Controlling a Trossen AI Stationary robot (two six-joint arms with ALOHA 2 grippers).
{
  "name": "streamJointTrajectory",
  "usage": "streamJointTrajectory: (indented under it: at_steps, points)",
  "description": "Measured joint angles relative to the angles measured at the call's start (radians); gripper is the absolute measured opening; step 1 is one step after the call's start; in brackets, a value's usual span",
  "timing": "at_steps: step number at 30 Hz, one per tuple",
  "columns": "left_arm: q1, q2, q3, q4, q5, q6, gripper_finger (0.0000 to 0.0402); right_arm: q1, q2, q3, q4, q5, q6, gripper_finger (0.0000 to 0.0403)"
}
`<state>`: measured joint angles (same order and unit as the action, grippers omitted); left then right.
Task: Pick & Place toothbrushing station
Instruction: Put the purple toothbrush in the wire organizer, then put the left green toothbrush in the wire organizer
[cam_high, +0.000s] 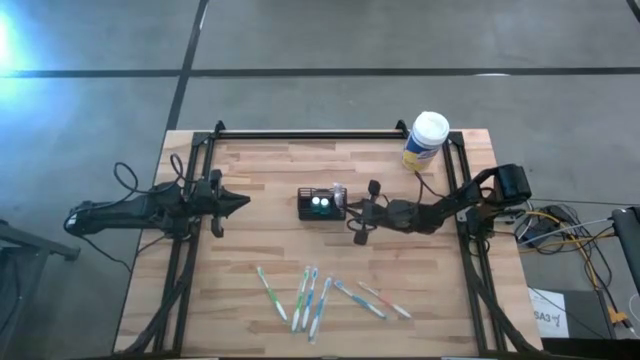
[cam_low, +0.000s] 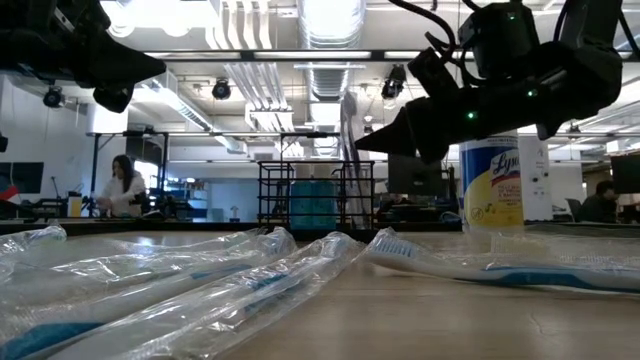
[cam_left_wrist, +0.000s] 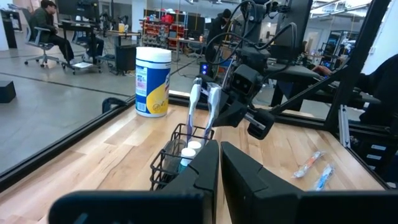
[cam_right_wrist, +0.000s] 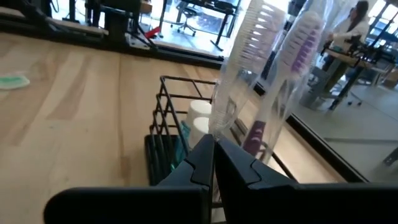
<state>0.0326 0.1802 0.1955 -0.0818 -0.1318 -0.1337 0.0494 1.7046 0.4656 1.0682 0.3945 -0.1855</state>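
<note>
Caddy: the black wire caddy (cam_high: 321, 205) stands upright mid-desk, two wrapped toothbrushes (cam_right_wrist: 273, 68) rising from it.
Right gripper: the right gripper (cam_high: 352, 211) hovers just beside the caddy, fingers pressed together, empty.
Left gripper: the left gripper (cam_high: 243, 203) waits well left of the caddy, fingers together.
Desk: more wrapped toothbrushes (cam_high: 320, 297) lie along the wooden desk's (cam_high: 260, 250) near side.
Canister: a yellow canister (cam_high: 426, 141) stands at the far right corner.

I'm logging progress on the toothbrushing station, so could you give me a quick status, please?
Left gripper shut, waiting left of caddy. Right gripper shut beside wrapped toothbrushes standing in caddy. Loose toothbrushes nearer the front edge, not in the way.
</note>
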Motion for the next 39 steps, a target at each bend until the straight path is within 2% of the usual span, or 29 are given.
streamJointTrajectory:
  at_steps: [7, 17, 21, 24, 26, 28, 32, 35, 37, 39]
  points:
    - [0.0, 0.0, 0.0, 0.0, 0.0, 0.0, 0.0023, 0.0, -0.016, 0.0, 0.004, -0.003, 0.032, 0.0021]
    - [0.0, 0.0, 0.0, 0.0, 0.0, -0.001, 0.0023, 0.0, -0.078, 0.017, -0.081, -0.011, 0.081, 0.0131]
    - [-0.001, 0.0, 0.0, 0.0, 0.0, -0.001, 0.0023, 0.006, -0.158, 0.021, -0.078, -0.011, 0.06, 0.0156]
    - [-0.001, 0.0, 0.0, 0.001, 0.0, -0.001, 0.0023, 0.03, -0.27, 0.014, -0.12, -0.011, 0.01, 0.0162]
    - [-0.001, 0.0, 0.0, 0.0, 0.0, -0.001, 0.0023, 0.047, -0.366, 0.003, -0.172, -0.044, -0.026, 0.0158]
    - [-0.001, 0.0, 0.0, 0.0, 0.001, -0.001, 0.0023, 0.051, -0.474, -0.005, -0.231, -0.152, -0.037, 0.0146]
    - [-0.001, 0.0, 0.0, 0.0, 0.0, 0.001, 0.0023, 0.049, -0.656, -0.014, -0.382, -0.29, 0.002, 0.0101]
    - [-0.001, 0.0, 0.0, 0.0, 0.0, 0.001, 0.0023, 0.049, -0.761, -0.019, -0.492, -0.314, 0.03, 0.0053]
    - [-0.001, 0.0, 0.0, -0.001, 0.001, 0.001, 0.0023, 0.049, -0.823, -0.034, -0.498, -0.314, 0.052, 0.0023]
    - [-0.001, 0.0, 0.0, 0.0, 0.0, 0.001, 0.0023, 0.048, -0.892, -0.059, -0.51, -0.325, 0.054, 0.0015]
